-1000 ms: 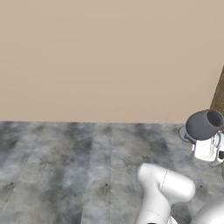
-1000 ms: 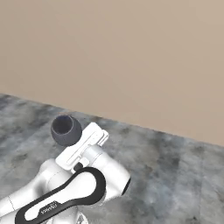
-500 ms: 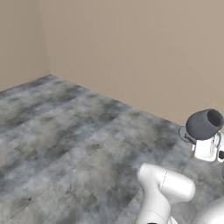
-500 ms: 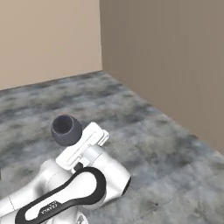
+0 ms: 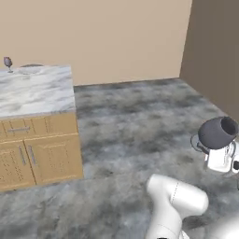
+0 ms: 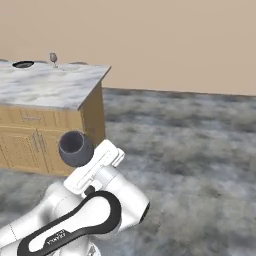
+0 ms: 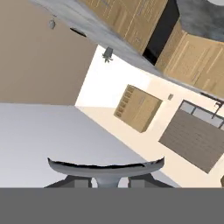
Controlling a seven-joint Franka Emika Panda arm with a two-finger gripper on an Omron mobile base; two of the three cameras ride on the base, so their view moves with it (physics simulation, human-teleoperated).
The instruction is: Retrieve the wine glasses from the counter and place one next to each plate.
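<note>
My gripper [image 5: 214, 148] is shut on a smoky-grey wine glass [image 5: 217, 131] with a round bowl, held tilted above the floor to the arm's right. In the right base view the same glass [image 6: 75, 148] sits just ahead of the gripper [image 6: 87, 160]. Its round foot [image 7: 106, 166] lies across the bottom of the hand view. A second, slim wine glass [image 5: 8, 62] stands upright at the far edge of the marble counter [image 5: 42, 95] with light wooden drawers, also in the right base view [image 6: 53, 58]. Beside it lies a pale flat plate [image 5: 31, 69], and further left a dark plate [image 6: 22, 64].
Dark mottled floor [image 5: 140, 116] stretches between me and the counter. A beige wall [image 5: 116, 37] runs behind, meeting a darker wall [image 5: 214, 51] at the right. The wooden cabinet front [image 6: 45, 145] stands close to my left.
The whole picture has swung as the base turned: bare wall and floor gave way to the counter with its glass. The held glass stays in the gripper.
</note>
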